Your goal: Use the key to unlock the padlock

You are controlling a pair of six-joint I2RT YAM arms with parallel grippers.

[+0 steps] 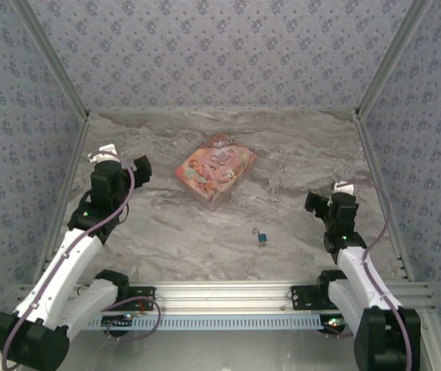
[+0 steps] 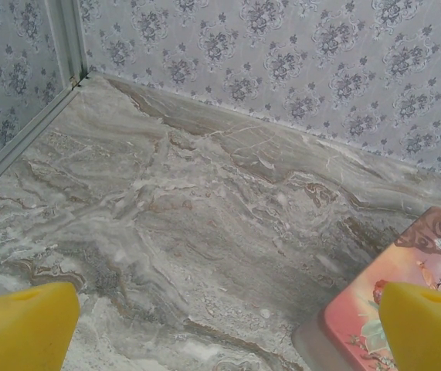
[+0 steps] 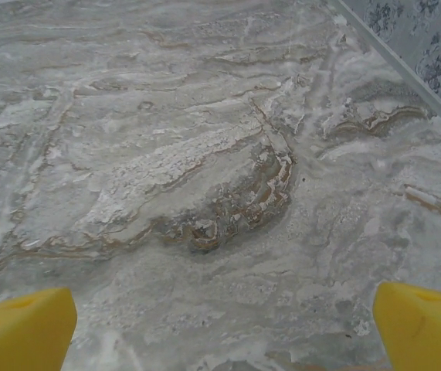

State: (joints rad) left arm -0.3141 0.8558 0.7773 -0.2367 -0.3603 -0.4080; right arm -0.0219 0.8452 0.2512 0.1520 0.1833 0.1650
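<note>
The tiny teal-blue padlock [image 1: 262, 239] lies on the marble table top, near the front and a little right of centre, its thin shackle pointing away from me. I cannot make out the key at this size. My left gripper [image 1: 140, 167] hovers at the left, open, its yellow fingertips [image 2: 21, 325] wide apart over bare marble, and nothing sits between them [image 2: 224, 332]. My right gripper [image 1: 318, 202] is to the right of the padlock and apart from it. It is open too [image 3: 220, 332], with only table below it.
A pink illustrated box [image 1: 215, 171] lies behind the padlock at mid-table; its corner [image 2: 359, 317] shows beside my left gripper's right finger. Patterned walls enclose the table on three sides. A metal rail [image 1: 228, 294] runs along the near edge.
</note>
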